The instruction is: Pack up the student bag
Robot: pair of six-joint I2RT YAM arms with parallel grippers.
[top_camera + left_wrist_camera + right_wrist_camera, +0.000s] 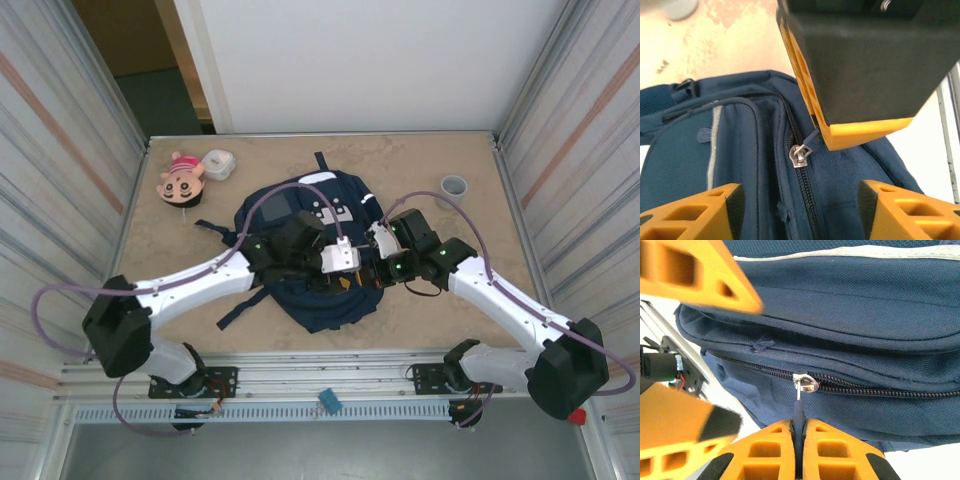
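Your right gripper [799, 426] pinches the zip pull [798, 407], likely to run the bag [865, 315] zip – left gripper [799, 192] hovers open beside it.

Robot lab cell — aluminium-framed walls [60, 150].

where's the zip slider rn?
Right wrist view, centre: slider on the bag, just above the shut right tool, which pinches its pull tab.

My overhead camera looks down on the whole worktop [410, 165]; both wrist cameras sit close, sharing the zip [800, 155] on the bag [320, 308].
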